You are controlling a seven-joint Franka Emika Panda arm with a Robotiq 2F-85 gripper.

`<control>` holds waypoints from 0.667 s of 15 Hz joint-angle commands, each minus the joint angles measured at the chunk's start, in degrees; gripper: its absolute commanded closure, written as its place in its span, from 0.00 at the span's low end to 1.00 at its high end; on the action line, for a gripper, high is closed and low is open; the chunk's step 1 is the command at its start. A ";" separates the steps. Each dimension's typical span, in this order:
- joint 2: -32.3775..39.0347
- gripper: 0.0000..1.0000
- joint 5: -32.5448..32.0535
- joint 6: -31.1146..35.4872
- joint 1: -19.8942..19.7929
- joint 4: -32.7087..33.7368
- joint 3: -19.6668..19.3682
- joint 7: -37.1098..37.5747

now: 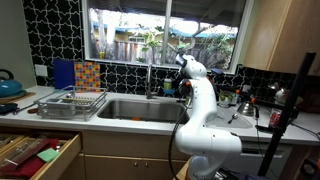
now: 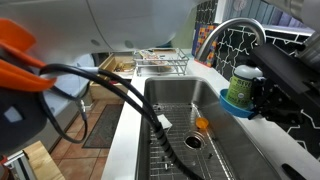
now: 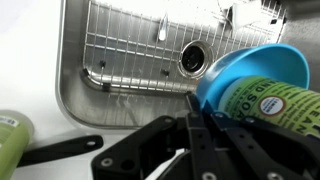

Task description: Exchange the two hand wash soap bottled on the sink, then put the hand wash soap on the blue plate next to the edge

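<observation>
Gripper [image 3: 191, 108] fills the bottom centre of the wrist view: black, fingers pressed together, tips right at the near rim of the blue plate [image 3: 225, 75]. Can't tell if the rim is actually caught between them.

Plate sits at right of that frame, tipped toward the lens, with the soap bottle [image 3: 268, 100] on it, green and white label up. In an exterior view the same plate [image 2: 233, 104] is at centre right, at the right-hand edge of the sink [image 2: 150, 105], bottle [image 2: 243, 78] upright on it and my gripper [image 2: 264, 95] just beside it on the right.

Sink [image 3: 72, 70] takes the upper left of the wrist view — wire grid [image 3: 130, 45] on its floor, drain [image 3: 192, 58] near the plate rim. A pale green bottle [image 3: 12, 135] lies at lower left on the counter, well apart from the plate.

Other bits:
- tap [image 2: 232, 28] arches over the plate, upper right
- small orange item [image 2: 202, 125] in the basin by the drain
- dish rack [image 2: 160, 65] beyond the basin, top centre

Wide exterior view: my white arm [image 1: 200, 110] stands right of centre — hand up by the tiled wall, right of the sink [image 1: 135, 108].
</observation>
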 commanded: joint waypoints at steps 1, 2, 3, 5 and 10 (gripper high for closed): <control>-4.85 0.99 2.00 -4.31 -2.36 -8.15 0.55 -0.65; -5.87 0.99 1.62 -4.04 -2.31 -10.35 0.34 -1.37; -6.90 0.99 1.34 -4.43 -2.36 -12.72 0.34 -2.29; -9.52 0.99 0.07 -1.92 -1.64 -18.63 0.09 -5.49; -15.57 0.99 -4.01 0.91 1.23 -31.35 -0.17 -14.05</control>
